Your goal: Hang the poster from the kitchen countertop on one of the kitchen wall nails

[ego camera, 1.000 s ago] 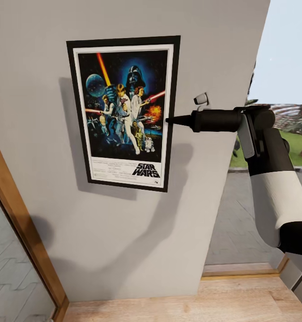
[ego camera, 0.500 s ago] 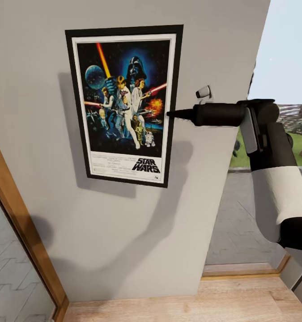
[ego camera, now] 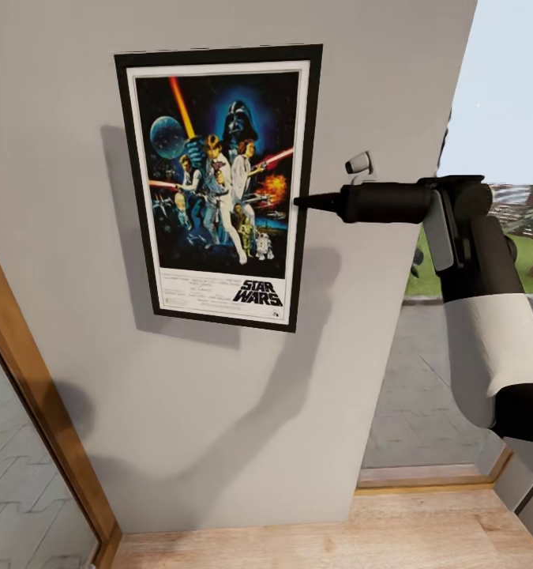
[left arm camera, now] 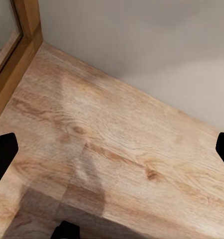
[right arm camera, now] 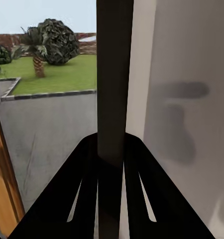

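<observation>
Between right claw (ego camera: pixel 302 202) fingers: poster (ego camera: pixel 219 186) edge

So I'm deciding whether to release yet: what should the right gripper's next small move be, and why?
Probably keep the right gripper shut and ease the poster to the wall nail. It is clamped on the poster's right edge, and the poster is still held off the wall. The nail is hidden, so move slowly.

The poster (ego camera: pixel 219 186) has a black frame, white border and blue-black space art. The wall (ego camera: pixel 219 411) is plain grey. The floor (left arm camera: pixel 117 164) is pale wood grain.
</observation>
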You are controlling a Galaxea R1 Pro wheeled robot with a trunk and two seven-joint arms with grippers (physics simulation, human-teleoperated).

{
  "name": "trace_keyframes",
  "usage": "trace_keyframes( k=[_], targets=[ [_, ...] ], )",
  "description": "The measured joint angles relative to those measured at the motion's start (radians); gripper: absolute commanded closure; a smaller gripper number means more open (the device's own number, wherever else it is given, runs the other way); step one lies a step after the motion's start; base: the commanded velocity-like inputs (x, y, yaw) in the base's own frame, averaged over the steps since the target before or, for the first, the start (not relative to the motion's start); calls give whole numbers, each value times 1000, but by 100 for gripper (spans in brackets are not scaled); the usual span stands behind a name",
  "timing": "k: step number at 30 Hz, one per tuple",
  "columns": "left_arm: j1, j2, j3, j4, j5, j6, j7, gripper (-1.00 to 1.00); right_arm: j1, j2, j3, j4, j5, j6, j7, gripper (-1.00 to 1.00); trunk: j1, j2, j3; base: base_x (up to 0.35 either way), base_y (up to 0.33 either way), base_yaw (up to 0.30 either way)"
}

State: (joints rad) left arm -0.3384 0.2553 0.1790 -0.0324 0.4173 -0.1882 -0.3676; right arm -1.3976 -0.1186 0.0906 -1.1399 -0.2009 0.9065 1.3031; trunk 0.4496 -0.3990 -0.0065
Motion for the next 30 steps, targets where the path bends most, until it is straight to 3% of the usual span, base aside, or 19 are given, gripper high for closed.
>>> trace_keyframes(
  k=[8,20,30],
  targets=[
    [0,4,0,0,0,0,0,-100,9,1,3,-4,0,64,-2,100,0,0,0,0,0,0],
    [0,4,0,0,0,0,0,-100,10,1,2,-6,-2,69,-2,100,0,0,0,0,0,0],
    [0,4,0,0,0,0,0,-100,10,1,-36,-6,-27,70,-2,100,0,0,0,0,0,0]
  ],
)
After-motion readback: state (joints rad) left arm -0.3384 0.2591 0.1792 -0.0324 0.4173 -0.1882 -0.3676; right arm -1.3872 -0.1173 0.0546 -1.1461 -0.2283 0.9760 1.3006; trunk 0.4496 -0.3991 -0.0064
